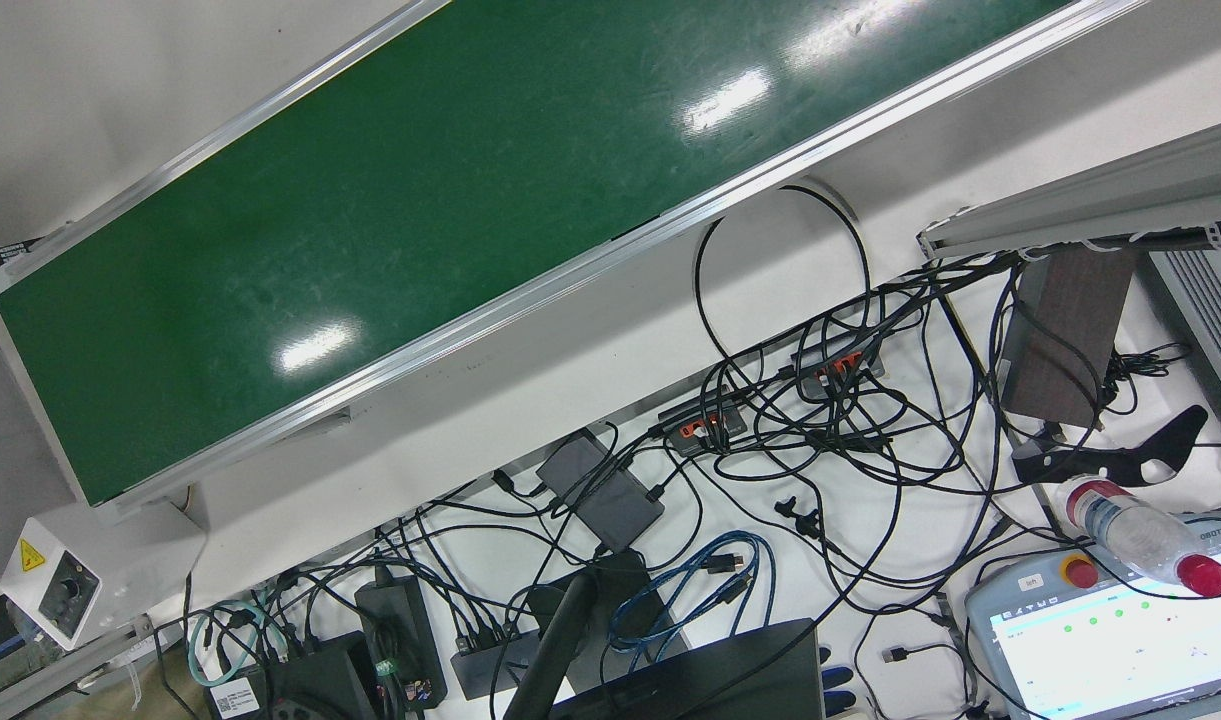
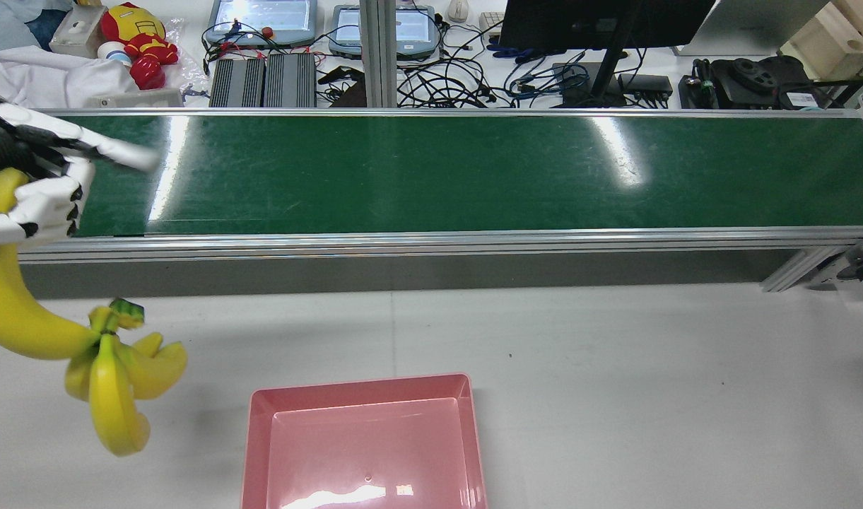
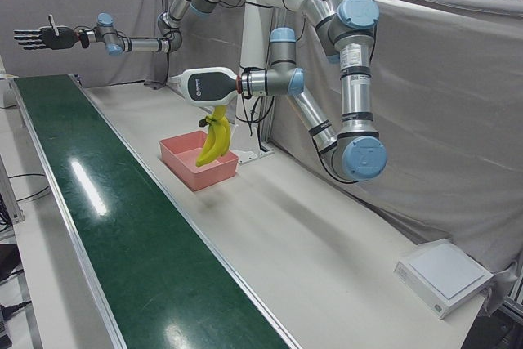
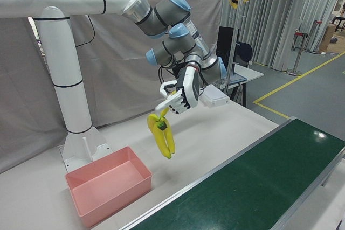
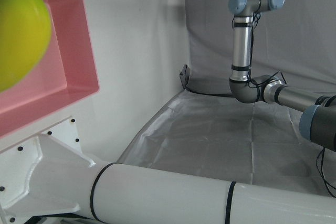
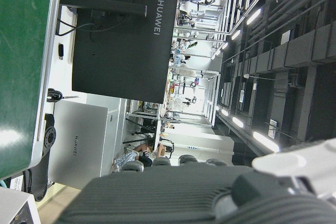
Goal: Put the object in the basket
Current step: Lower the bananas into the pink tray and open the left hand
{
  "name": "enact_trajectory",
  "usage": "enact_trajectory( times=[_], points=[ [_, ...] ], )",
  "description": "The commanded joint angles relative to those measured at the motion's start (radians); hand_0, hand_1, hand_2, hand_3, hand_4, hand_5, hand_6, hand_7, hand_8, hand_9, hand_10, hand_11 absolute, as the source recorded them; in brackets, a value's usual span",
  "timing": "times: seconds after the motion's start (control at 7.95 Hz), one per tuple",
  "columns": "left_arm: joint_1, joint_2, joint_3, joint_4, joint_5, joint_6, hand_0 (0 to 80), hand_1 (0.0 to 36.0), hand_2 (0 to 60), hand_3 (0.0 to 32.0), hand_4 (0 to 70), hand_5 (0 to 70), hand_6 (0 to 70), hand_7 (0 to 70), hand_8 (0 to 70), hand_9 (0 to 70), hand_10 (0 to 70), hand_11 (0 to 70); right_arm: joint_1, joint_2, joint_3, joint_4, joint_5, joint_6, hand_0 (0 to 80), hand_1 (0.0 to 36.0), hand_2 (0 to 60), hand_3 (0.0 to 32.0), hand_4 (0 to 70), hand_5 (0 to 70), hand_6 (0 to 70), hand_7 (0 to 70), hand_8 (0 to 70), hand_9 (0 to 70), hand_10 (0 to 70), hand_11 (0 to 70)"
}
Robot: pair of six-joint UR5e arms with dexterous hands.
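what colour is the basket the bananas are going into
Pink. The basket shows best in the rear view, empty, with the yellow bananas hanging from the left hand beside it.

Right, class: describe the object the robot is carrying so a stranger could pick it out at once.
Find the long green conveyor belt, then the white table beside it with a pink basket. Hanging above the table near that basket, from the left hand, is a bunch of bananas, the only yellow thing there.

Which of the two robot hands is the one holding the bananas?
The left hand: its fingers are closed on the banana bunch beside the pink basket. The right hand is spread, empty, over the belt's far end.
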Motion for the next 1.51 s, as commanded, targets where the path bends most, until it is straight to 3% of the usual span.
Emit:
enact_trajectory(
  times=[0.0,0.25,0.63,0.75,0.88,1.01,1.13,1.26,1.38],
  points=[
    [0.337,-0.008,-0.01,0.037,-0.186,0.031,62.6,36.0,60.0,0.0,47.8,70.0,70.0,70.0,70.0,70.0,58.9,70.0,0.0,0.0,0.001,0.0,0.0,0.0,0.0,0.0,0.0,0.0,0.0,0.0,0.0,0.0,0.0,0.0,0.0,0.0],
    [0.403,-0.028,-0.01,0.047,-0.205,0.042,65.3,36.0,60.0,0.0,48.9,70.0,70.0,70.0,70.0,70.0,59.0,70.0,0.0,0.0,-0.001,0.0,0.0,0.0,0.0,0.0,0.0,0.0,0.0,0.0,0.0,0.0,0.0,0.0,0.0,0.0],
    [0.515,-0.033,-0.007,0.06,-0.3,0.071,60.0,35.8,60.0,0.0,49.1,70.0,70.0,70.0,70.0,70.0,56.6,70.0,0.002,0.0,0.001,0.0,0.0,0.0,0.0,0.0,0.0,0.0,0.0,0.0,0.0,0.0,0.0,0.0,0.0,0.0],
    [0.547,-0.031,-0.002,0.06,-0.328,0.071,58.8,32.0,60.0,0.0,47.8,70.0,70.0,70.0,70.0,70.0,54.7,70.0,0.0,0.0,-0.001,0.0,0.0,0.0,0.0,0.0,0.0,0.0,0.0,0.0,0.0,0.0,0.0,0.0,0.0,0.0],
    [0.564,-0.025,0.001,0.06,-0.351,0.071,56.6,23.1,60.0,0.0,45.0,70.0,70.0,70.0,70.0,70.0,49.4,70.0,0.0,0.0,-0.001,0.0,0.0,0.0,0.0,0.0,0.0,0.0,0.0,0.0,0.0,0.0,0.0,0.0,0.0,0.0],
    [0.566,-0.023,0.001,0.061,-0.354,0.083,53.7,15.0,41.3,0.0,40.3,70.0,69.0,70.0,69.4,70.0,42.0,59.2,0.0,0.0,-0.001,0.0,0.0,0.0,0.0,0.0,0.0,0.0,0.0,0.0,0.0,0.0,0.0,0.0,0.0,0.0],
    [0.566,-0.022,0.001,0.073,-0.354,0.094,49.8,7.5,19.3,0.0,37.3,70.0,57.9,70.0,59.9,68.3,34.4,48.7,0.0,0.0,-0.001,0.0,0.0,0.0,0.0,0.0,0.0,0.0,0.0,0.0,0.0,0.0,0.0,0.0,0.0,0.0],
    [0.56,-0.02,-0.001,0.073,-0.354,0.097,46.8,3.8,11.8,0.0,32.3,68.7,45.4,59.7,51.6,58.2,27.6,39.8,0.0,0.0,-0.001,0.0,0.0,0.0,0.0,0.0,0.0,0.0,0.0,0.0,0.0,0.0,0.0,0.0,0.0,0.0],
    [0.551,-0.019,-0.008,0.073,-0.351,0.097,44.2,2.0,7.0,0.0,26.3,46.4,30.5,45.2,43.0,46.6,20.1,28.8,0.0,0.0,-0.001,0.0,0.0,0.0,0.0,0.0,0.0,0.0,0.0,0.0,0.0,0.0,0.0,0.0,0.0,0.0]
  ],
)
